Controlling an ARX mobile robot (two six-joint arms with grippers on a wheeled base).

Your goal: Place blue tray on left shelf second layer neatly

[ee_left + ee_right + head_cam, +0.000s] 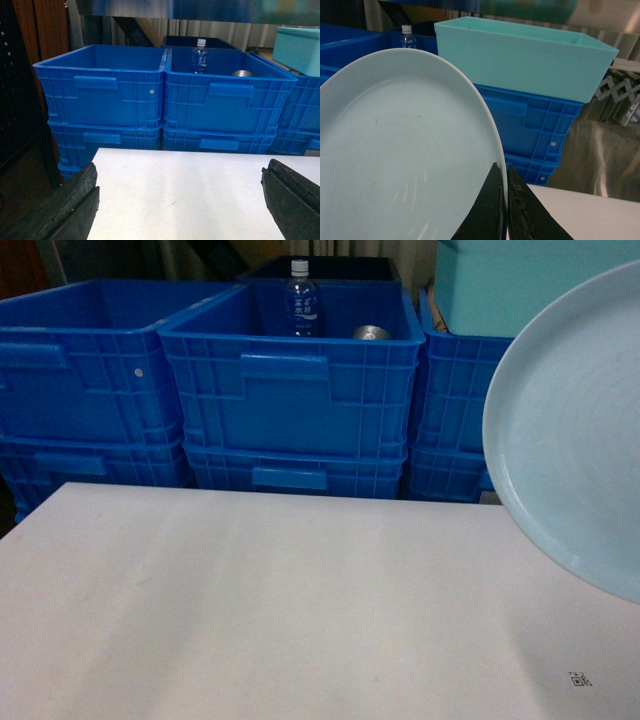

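Note:
The pale blue tray [580,440] hangs tilted in the air at the right edge of the head view, above the white table [260,610]. In the right wrist view the blue tray [395,150] fills the left half, and my right gripper [504,172] is shut on its rim, one black finger on each side. My left gripper [180,187] stands wide open over the table with nothing between its fingers [75,205]. Neither gripper shows in the head view. The left shelf second layer is out of view.
Stacked deep-blue crates [290,380] line the table's far edge. One holds a water bottle [301,300] and a metal can [372,333]. A teal bin [520,55] sits on the right crate stack [535,125]. Crinkled silver material [605,155] lies right of that stack.

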